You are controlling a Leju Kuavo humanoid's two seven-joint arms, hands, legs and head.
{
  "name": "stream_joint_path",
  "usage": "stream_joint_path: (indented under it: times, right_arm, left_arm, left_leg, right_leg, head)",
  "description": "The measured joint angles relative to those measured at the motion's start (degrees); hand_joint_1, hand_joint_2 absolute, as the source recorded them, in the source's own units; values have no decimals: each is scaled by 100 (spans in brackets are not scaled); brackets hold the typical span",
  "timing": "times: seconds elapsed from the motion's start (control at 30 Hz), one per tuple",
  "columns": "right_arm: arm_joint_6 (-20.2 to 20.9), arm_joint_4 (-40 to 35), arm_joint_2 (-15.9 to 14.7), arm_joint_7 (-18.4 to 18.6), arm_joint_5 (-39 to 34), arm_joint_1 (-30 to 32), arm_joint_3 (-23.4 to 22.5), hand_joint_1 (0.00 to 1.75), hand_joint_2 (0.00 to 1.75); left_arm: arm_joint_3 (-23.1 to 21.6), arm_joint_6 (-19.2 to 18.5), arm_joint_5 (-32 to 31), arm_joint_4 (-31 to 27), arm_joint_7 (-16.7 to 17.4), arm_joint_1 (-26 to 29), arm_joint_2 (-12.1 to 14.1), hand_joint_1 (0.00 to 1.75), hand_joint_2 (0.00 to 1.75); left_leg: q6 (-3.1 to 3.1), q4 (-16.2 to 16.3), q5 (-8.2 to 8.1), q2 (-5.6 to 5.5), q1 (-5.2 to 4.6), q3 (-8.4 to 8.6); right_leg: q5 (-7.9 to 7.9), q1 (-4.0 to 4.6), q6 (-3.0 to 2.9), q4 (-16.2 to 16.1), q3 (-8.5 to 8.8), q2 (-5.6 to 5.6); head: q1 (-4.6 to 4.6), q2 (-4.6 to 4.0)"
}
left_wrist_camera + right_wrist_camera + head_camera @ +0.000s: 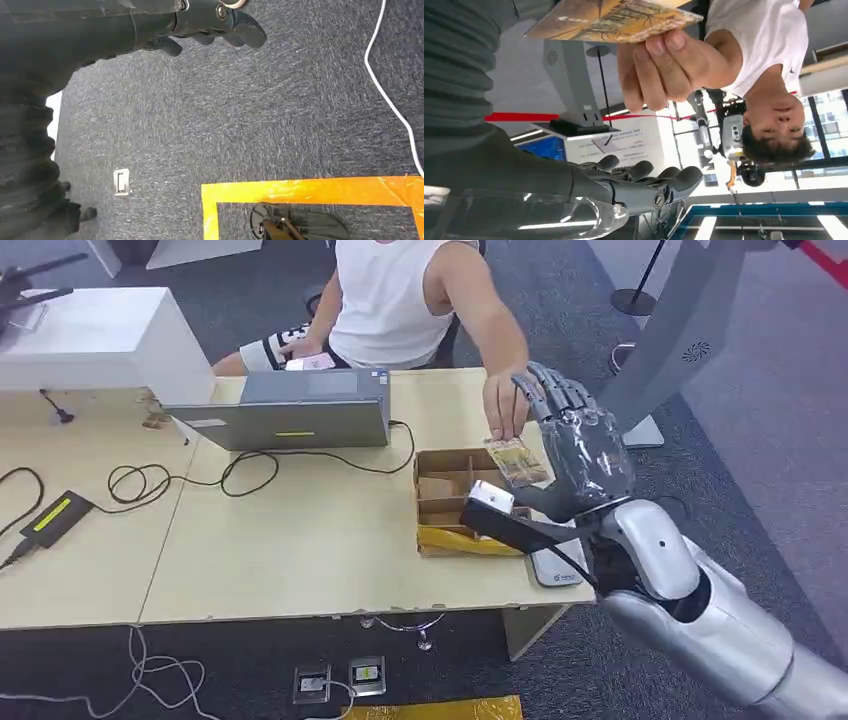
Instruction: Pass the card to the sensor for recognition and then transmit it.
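- Card (pixel 518 462), with a brown and yellow picture on it, is at about 3 o'clock of the head view, above the far right corner of the cardboard box (pixel 446 502). A person's hand (pixel 507 405) pinches its far edge. In the right wrist view the same card (pixel 614 20) is between the person's fingertips (pixel 659 47).
- At 9 o'clock on the pale table (pixel 300 550) lies a small black device (pixel 56 515) with a yellow-green stripe, and black cables (pixel 190 475) run from it toward the middle.
- At 10 o'clock stands a grey laptop (pixel 290 410), and behind it sits the person in a white shirt (pixel 385 300).
- Right hand (pixel 580 455) is raised at 3 o'clock just beside the card, with fingers straight and spread. Whether the thumb touches the card I cannot tell; the right wrist view shows the fingers (pixel 649 175) well apart from the card with nothing in them.
- A white phone-like device (pixel 558 565) lies on the table edge under the right arm.
- Left hand (pixel 210 20) hangs over the grey carpet (pixel 280 110) near yellow tape (pixel 310 191); its fingers are open and hold nothing.
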Motion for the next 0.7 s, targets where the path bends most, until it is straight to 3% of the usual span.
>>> stream_joint_path:
  times: [0.1, 0.13, 0.17, 0.7]
  right_arm:
    - [-203, 760, 385, -230, -444, -274, 304, 0, 175]
    - [-212, 840, 418, -256, -488, -298, 328, 159, 175]
    - [-223, 925, 453, -284, -538, -325, 357, 175, 175]
    - [-315, 1587, 698, -304, -783, -488, 527, 175, 175]
  left_arm:
    - [-15, -35, -26, -11, 90, -38, 2, 0, 175]
    - [-15, -35, -26, -20, 96, -37, 2, 0, 175]
    - [-15, -33, -22, -31, 105, -36, 2, 0, 175]
    - [-26, -28, 4, -46, 107, -24, 2, 0, 175]
  left_leg:
    - [-1, 0, 1, 1, 1, 2]
    - [-1, 0, 1, 1, 0, 2]
    - [-1, 0, 1, 1, 0, 2]
    - [-1, 0, 0, 2, 1, 3]
  right_leg:
    - [2, 1, -3, 1, 0, 1]
    - [2, 1, -3, 1, 0, 1]
    - [2, 1, -3, 1, 0, 1]
    - [2, 2, -3, 1, -1, 2]
  head:
    - [2, 2]
    - [2, 2]
    - [2, 2]
    - [2, 2]
